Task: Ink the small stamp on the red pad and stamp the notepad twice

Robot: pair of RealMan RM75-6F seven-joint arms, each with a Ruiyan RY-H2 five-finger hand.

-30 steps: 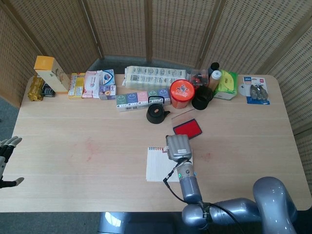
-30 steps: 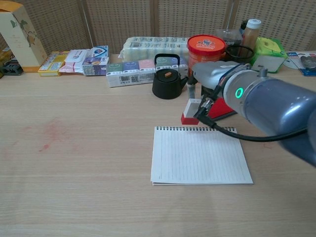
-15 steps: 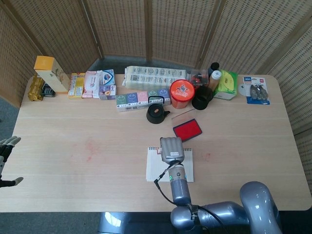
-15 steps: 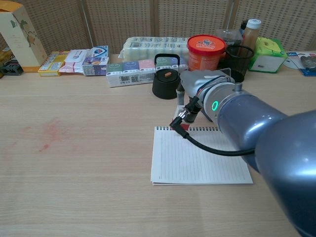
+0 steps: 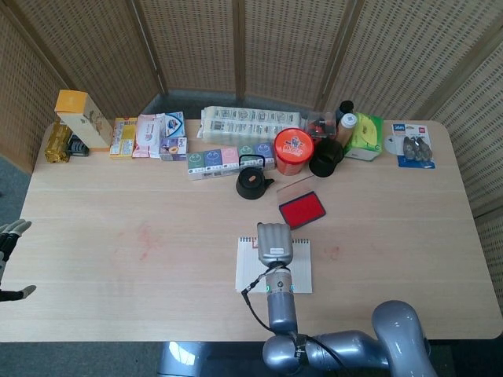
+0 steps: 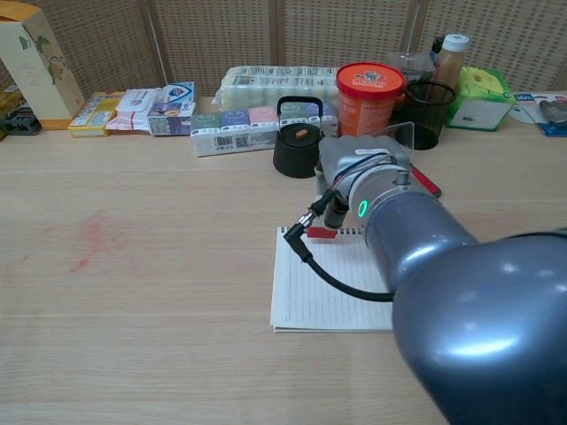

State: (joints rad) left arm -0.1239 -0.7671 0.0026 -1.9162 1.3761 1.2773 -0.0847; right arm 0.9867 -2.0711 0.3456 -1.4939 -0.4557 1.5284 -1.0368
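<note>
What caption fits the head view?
Right hand over the notepad, near the open red ink pad.

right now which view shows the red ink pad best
The head view: it looks straight down on the red ink pad, whole and uncovered, beyond the notepad. In the chest view the right arm hides nearly all of it; only a thin red edge shows past the arm.

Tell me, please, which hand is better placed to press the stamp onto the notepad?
The right hand: it is over the notepad with the stamp beneath it. The left hand is at the table's far left edge.
</note>
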